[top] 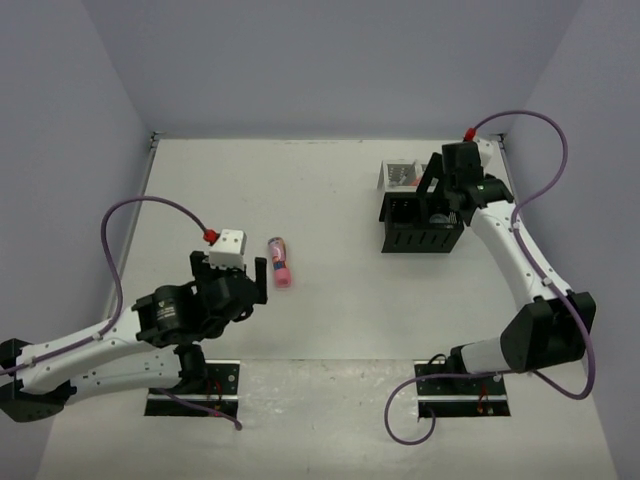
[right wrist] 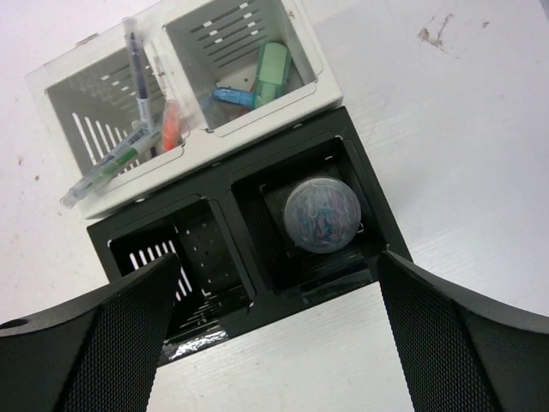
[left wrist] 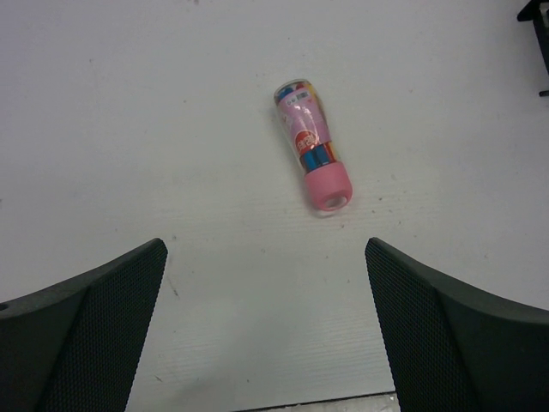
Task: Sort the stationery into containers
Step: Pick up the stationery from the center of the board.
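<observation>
A stubby pink marker (top: 280, 261) lies on the table just right of my left gripper (top: 240, 292). In the left wrist view the marker (left wrist: 311, 144) lies ahead of the open, empty fingers (left wrist: 103, 318). My right gripper (top: 440, 205) hovers open and empty over the black container (top: 420, 225). In the right wrist view the black container (right wrist: 249, 257) holds a round grey-blue pot (right wrist: 322, 215) in its right compartment. The white container (right wrist: 189, 94) behind it holds pens (right wrist: 137, 77) on the left, a green marker (right wrist: 273, 73) and a blue one (right wrist: 232, 94) on the right.
The white container (top: 400, 175) stands behind the black one at the back right. Walls close the table on three sides. The arm bases (top: 192, 385) sit at the near edge.
</observation>
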You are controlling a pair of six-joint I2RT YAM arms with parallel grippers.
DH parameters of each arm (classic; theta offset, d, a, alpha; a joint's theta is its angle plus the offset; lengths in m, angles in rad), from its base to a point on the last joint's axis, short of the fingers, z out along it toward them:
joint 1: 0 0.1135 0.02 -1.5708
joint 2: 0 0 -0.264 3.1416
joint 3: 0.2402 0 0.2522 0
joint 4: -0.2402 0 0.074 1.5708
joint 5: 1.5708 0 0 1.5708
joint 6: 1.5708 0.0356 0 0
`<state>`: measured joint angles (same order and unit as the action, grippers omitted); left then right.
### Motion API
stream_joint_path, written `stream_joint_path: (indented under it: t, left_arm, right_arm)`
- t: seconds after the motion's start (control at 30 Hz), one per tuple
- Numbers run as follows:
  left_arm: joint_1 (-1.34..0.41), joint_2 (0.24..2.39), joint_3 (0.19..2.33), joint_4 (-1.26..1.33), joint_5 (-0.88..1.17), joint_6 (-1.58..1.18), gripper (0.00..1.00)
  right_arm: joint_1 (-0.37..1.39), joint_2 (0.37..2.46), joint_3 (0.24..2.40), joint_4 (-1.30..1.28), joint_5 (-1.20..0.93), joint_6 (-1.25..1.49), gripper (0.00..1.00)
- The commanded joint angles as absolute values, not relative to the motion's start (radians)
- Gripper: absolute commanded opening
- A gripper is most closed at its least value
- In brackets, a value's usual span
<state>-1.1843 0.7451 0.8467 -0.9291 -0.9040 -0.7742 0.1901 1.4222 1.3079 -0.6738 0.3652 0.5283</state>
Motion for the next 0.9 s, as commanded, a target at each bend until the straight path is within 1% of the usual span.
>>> stream_joint_path:
  t: [0.0,0.1,0.27,0.47,0.63,0.87]
  left_arm:
    - [-1.162,0.827,0.943,-0.97,-0.935,-0.902,1.0]
    - [-1.11,0.928,1.01,-1.002,-0.888,-1.022,1.0]
    - [-0.91,1.149,1.052,-0.895,-0.737,-0.97,1.0]
    - [-0.733,1.322,1.059,-0.798,-0.629,-1.062,0.99]
    - [-0.664,1.497,1.085,-0.654,-0.487,-0.98,0.98]
    - [-0.631,1.629,1.118,-0.597,-0.458,-0.94,0.98]
  right_arm:
    - [0.247,1.326,1.321,-0.67,0.318,0.49,0.99]
    - [0.28,1.277,1.289,-0.634,0.287,0.47,0.99]
    - [0.281,1.238,1.246,-0.584,0.227,0.464,0.99]
    - [0.281,1.212,1.22,-0.551,0.208,0.457,0.99]
    - [0.281,1.182,1.185,-0.5,0.14,0.453,0.99]
    - [0.282,1.152,1.167,-0.485,0.132,0.453,0.99]
